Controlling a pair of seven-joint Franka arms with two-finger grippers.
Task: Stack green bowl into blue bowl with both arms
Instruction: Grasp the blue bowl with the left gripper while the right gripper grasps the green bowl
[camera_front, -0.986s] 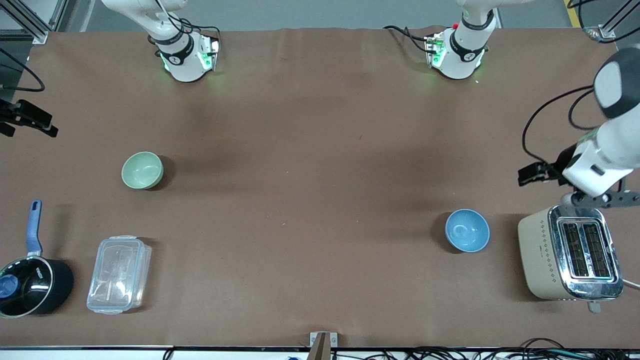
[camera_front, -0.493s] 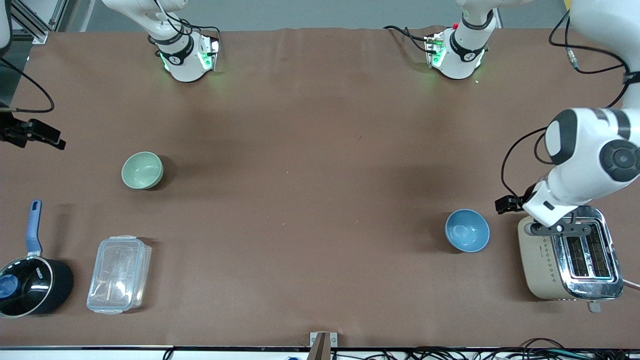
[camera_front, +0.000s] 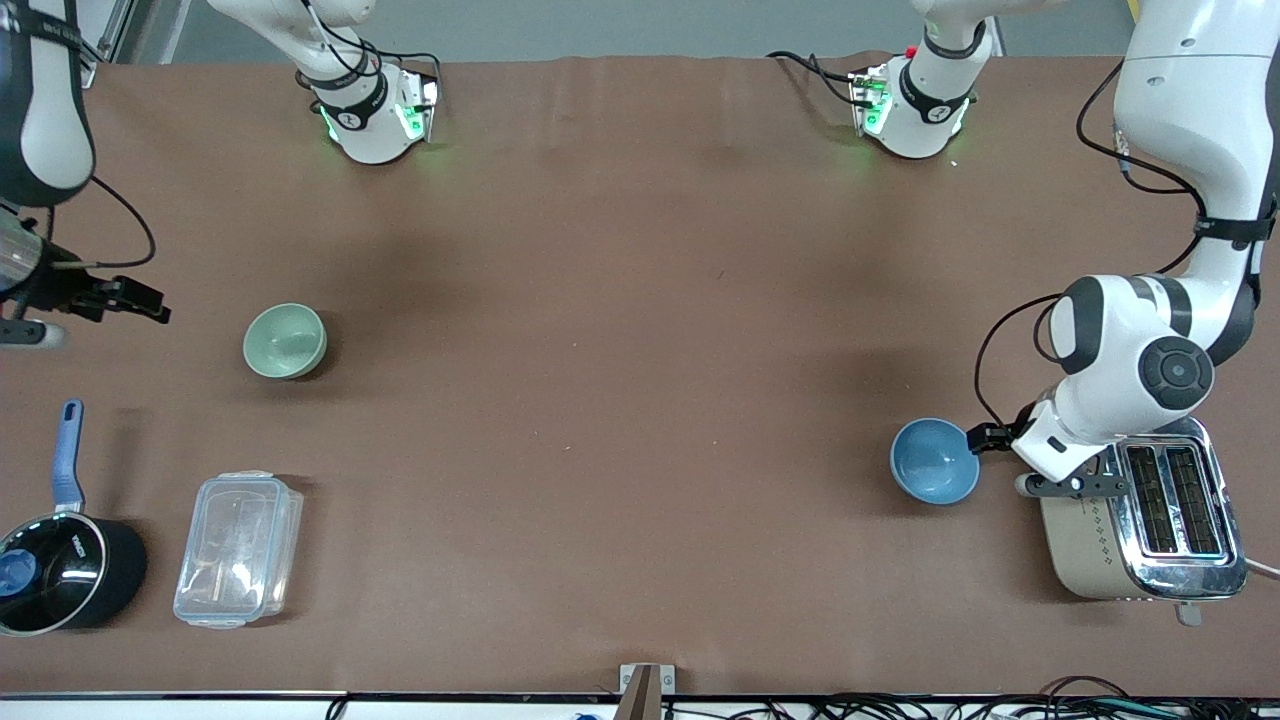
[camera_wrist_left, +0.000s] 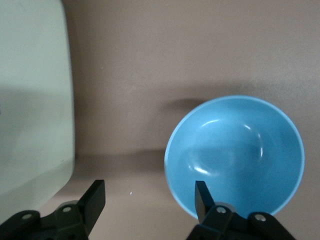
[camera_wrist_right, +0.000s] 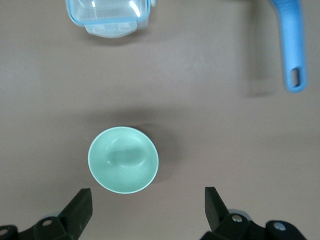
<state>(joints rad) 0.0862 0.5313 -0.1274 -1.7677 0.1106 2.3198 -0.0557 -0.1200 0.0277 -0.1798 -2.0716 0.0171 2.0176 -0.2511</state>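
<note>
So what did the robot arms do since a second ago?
The left gripper came down toward the blue bowl, jaws open. The right gripper crept toward the green bowl, open too. Nothing grabbed; both bowls, the pot and the clear box stayed put.

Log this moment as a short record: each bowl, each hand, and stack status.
green bowl: upright on the table toward the right arm's end, empty
blue bowl: upright beside the toaster, empty
left hand: open, over the blue bowl's rim and the table beside it
right hand: open, over the table beside the green bowl
stack status: not yet begun, bowls apart
</note>
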